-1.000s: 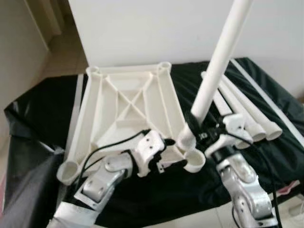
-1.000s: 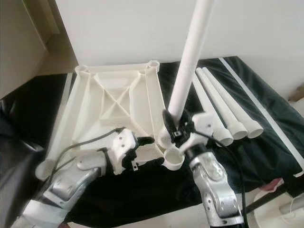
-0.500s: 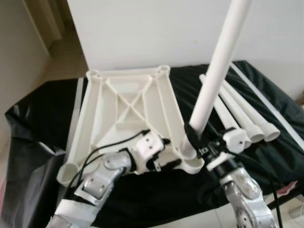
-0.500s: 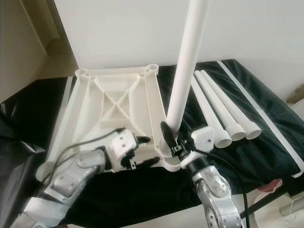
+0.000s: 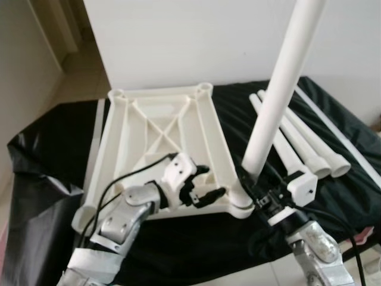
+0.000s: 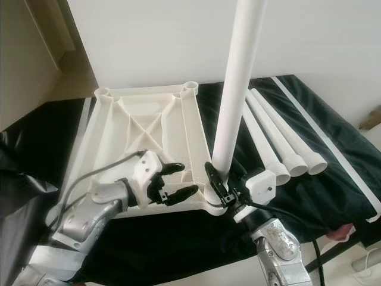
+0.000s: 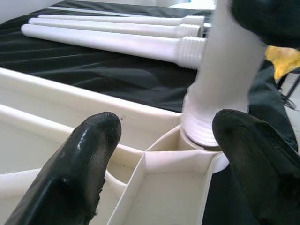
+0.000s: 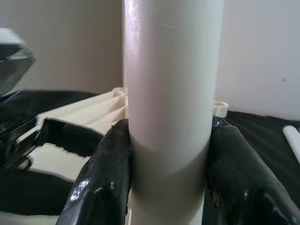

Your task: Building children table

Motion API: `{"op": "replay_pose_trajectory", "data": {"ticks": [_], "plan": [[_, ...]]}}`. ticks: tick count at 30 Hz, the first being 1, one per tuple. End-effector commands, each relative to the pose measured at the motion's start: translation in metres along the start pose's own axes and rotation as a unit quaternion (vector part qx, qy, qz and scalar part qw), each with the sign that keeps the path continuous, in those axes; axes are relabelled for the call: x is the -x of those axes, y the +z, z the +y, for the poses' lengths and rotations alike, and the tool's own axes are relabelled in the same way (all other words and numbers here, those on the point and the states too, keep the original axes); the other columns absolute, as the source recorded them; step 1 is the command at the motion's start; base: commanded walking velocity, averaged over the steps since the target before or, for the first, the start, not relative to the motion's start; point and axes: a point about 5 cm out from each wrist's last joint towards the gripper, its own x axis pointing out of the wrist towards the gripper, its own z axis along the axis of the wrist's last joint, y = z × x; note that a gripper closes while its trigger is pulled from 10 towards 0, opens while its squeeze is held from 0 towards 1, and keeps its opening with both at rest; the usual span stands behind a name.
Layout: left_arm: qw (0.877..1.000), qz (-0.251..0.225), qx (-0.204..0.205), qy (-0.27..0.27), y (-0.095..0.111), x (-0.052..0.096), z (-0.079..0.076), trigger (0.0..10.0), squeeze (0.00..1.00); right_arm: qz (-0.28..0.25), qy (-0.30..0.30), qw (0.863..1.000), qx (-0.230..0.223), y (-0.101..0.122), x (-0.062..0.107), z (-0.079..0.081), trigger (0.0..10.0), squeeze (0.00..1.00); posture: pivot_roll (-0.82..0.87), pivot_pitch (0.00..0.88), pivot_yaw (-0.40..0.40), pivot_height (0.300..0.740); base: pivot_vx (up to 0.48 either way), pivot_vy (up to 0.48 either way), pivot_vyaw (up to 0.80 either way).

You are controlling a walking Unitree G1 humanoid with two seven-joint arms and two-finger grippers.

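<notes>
Gripping smooth white tubular leg, right gripper, ribbed plastic tabletop

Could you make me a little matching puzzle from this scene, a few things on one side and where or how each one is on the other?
Things:
1. upright leg
2. three spare legs
3. left gripper
4. right gripper

States:
A. lying side by side on the black cloth
B. open, over the tabletop edge
C. standing in a corner socket
D. shut on the leg's base

Pairs: 1-C, 2-A, 3-B, 4-D
</notes>
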Motion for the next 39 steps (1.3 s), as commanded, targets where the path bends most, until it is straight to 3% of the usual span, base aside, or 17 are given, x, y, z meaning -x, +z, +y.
{"op": "replay_pose_trajectory", "data": {"ticks": [1,6,17,22,29,39], "plan": [[1.000,0.017,-0.005,0.004,-0.004,0.003,-0.002,10.0,0.00,0.053,-0.005,0.999,0.001,-0.017,0.009,-0.004,10.0,0.00,-0.07,0.018,0.033,0.740,0.000,0.000,0.00],[0.999,0.028,-0.015,-0.029,-0.007,0.003,-0.011,10.0,0.00,0.056,0.003,0.998,0.003,-0.020,0.009,-0.006,10.0,0.00,-0.07,0.021,0.031,0.740,0.000,0.000,0.00],[0.999,0.038,-0.006,-0.013,-0.007,0.003,-0.009,10.0,0.00,0.069,0.048,0.996,-0.004,-0.032,0.016,0.001,10.0,0.00,-0.07,0.034,0.033,0.740,0.000,0.000,0.00],[0.999,0.040,-0.006,-0.012,-0.006,0.002,-0.009,10.0,0.00,0.074,0.034,0.997,-0.014,-0.036,0.012,-0.003,10.0,0.00,-0.07,0.035,0.036,0.740,0.000,0.000,0.00],[0.999,0.043,-0.008,-0.007,-0.006,0.002,-0.008,10.0,0.00,0.070,-0.006,0.995,-0.073,-0.038,0.003,-0.012,10.0,0.00,-0.07,0.037,0.035,0.740,0.000,0.000,0.00],[0.999,0.043,-0.006,0.000,-0.006,0.003,-0.008,10.0,0.00,0.064,0.002,0.996,-0.064,-0.039,0.010,-0.011,10.0,0.00,-0.06,0.038,0.029,0.740,0.000,0.000,0.00]]}}
